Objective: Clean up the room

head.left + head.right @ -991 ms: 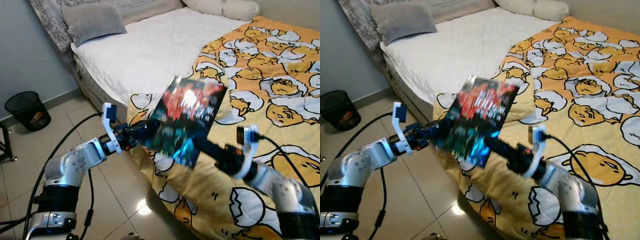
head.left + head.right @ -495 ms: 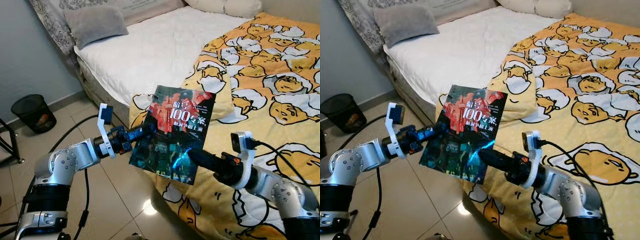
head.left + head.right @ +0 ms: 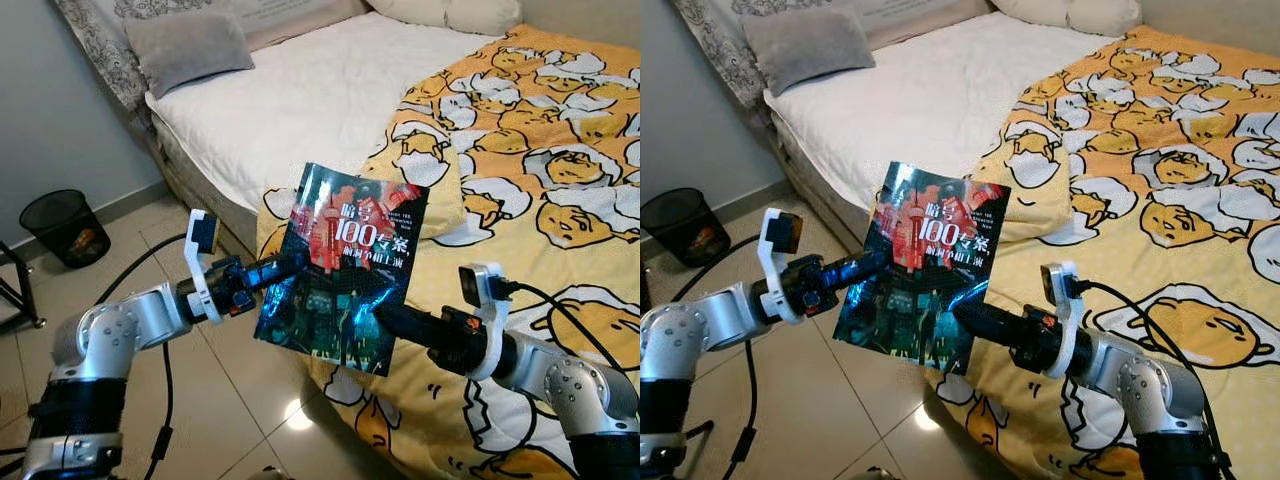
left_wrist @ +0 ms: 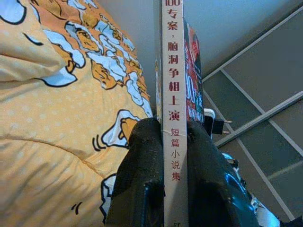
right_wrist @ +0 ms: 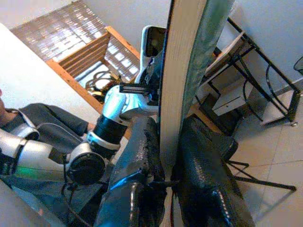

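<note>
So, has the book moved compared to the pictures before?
Yes. The book, held by the left gripper and right gripper, has shifted slightly.

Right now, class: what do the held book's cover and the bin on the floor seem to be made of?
Book: glossy paperback cover, judging by the bluish glare on its lower half; pale paper page edges show in the right wrist view. Wastebasket: black, probably wire mesh, though too small to be sure. Left gripper and right gripper clamp the book.
</note>
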Robot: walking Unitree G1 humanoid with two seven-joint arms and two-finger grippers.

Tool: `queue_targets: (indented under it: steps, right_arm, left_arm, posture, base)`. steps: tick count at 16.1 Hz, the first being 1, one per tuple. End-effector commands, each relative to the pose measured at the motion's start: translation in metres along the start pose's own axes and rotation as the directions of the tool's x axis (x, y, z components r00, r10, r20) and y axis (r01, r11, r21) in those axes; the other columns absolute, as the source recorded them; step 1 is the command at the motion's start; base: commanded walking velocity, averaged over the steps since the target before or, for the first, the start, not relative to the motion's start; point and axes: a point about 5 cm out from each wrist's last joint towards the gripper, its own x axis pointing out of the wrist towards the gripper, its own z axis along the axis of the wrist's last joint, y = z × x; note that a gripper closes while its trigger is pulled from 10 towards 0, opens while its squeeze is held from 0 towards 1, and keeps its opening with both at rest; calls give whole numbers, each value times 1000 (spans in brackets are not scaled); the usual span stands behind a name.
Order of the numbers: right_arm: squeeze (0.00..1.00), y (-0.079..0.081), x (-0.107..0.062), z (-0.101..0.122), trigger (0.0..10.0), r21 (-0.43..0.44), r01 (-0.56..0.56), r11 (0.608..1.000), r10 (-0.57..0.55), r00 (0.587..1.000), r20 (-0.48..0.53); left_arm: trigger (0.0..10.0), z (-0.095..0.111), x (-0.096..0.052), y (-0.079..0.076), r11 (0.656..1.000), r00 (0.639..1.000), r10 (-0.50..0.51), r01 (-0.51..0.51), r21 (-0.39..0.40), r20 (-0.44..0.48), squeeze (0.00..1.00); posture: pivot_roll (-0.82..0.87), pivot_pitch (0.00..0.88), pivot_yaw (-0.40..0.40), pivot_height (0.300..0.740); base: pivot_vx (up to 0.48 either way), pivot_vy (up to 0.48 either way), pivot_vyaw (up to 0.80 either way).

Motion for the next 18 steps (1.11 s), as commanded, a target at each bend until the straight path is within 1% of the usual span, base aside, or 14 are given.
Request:
queue_targets:
  steps: [1, 2, 3, 4, 5, 6, 8, 9, 10, 11, 14, 16, 17, 18]
  right_arm:
    - [0, 7, 8, 10, 0, -80, -41, 996, 41, 999, -3]
    - [0, 7, 8, 9, 0, -85, -37, 996, 37, 999, -2]
    - [0, 5, 7, 8, 10000, -81, -13, 997, 13, 1000, -5]
    - [482, 0, 3, 6, 10000, -80, 85, 993, -84, 996, 15]
    - [482, -2, 2, 5, 10000, -80, 114, 990, -112, 993, 26]
    - [1000, -9, -3, 7, 10000, -80, 200, 976, -194, 978, 81]
    - [1000, -22, -38, 3, 10000, -62, 446, 893, -418, 873, 251]
    - [1000, -22, -38, 3, 10000, -62, 446, 893, -418, 873, 251]
    - [1000, -23, -52, 1, 10000, -72, 570, 818, -520, 788, 329]
    - [1000, -23, -59, 2, 10000, -70, 636, 769, -570, 730, 376]
    - [1000, -22, -66, 5, 10000, -49, 731, 681, -629, 618, 472]
    - [1000, -19, -58, 4, 10000, -58, 779, 624, -655, 562, 506]
    - [1000, -22, -50, 1, 10000, -113, 874, 473, -742, 464, 484]
    - [1000, -22, -45, -1, 10000, -130, 886, 445, -753, 449, 482]
  left_arm:
    - [0, -1, -1, -1, 1000, 1000, 25, -25, 13, -18, 0]
    - [0, -1, -1, -1, 999, 999, 29, -29, 13, -18, 0]
    - [0, 0, 0, -1, 997, 998, 56, -56, 45, -6, 0]
    - [0, 7, 1, -2, 979, 990, 137, -142, 144, 46, 0]
    - [0, 8, 1, -3, 974, 987, 152, -159, 162, 55, 0]
    - [0, 12, 0, -4, 958, 980, 183, -195, 212, 76, 0]
    - [0, 11, -5, -4, 779, 914, 398, -380, 498, 75, 0]
    - [0, 11, -5, -4, 779, 914, 398, -380, 498, 75, 0]
    - [0, 8, -9, 0, 679, 860, 499, -464, 569, 106, 0]
    - [0, 7, -9, -1, 641, 840, 524, -497, 584, 140, 0]
    - [0, 11, -11, -3, 595, 786, 558, -602, 532, 267, 0]
    - [0, 14, -19, 0, 482, 703, 624, -690, 541, 341, 0]
    - [8784, 14, -26, 3, 377, 639, 669, -731, 568, 379, 0]
    - [10000, 12, -29, 6, 355, 614, 688, -749, 559, 387, 0]
  posture:
    - [-58, 0, 113, 740]
    - [-58, 0, 113, 740]
    - [-59, 0, 111, 740]
    - [-64, 0, 108, 740]
    - [-64, 0, 108, 740]
    - [-69, 0, 105, 740]
    - [-68, 0, 91, 740]
    - [-68, 0, 91, 740]
    - [-83, 0, 89, 740]
    - [-85, 0, 87, 740]
    - [-86, 0, 76, 740]
    - [-82, 0, 59, 740]
    - [-79, 0, 50, 740]
    - [-83, 0, 49, 740]
  base:
    - [0, 0, 0]
    - [0, 0, 0]
    - [0, 0, 0]
    - [0, 0, 0]
    - [0, 0, 0]
    - [0, 0, 0]
    - [0, 0, 0]
    - [0, 0, 0]
    - [0, 0, 0]
    - [0, 0, 0]
    - [0, 0, 0]
    - [0, 0, 0]
    - [0, 0, 0]
    - [0, 0, 0]
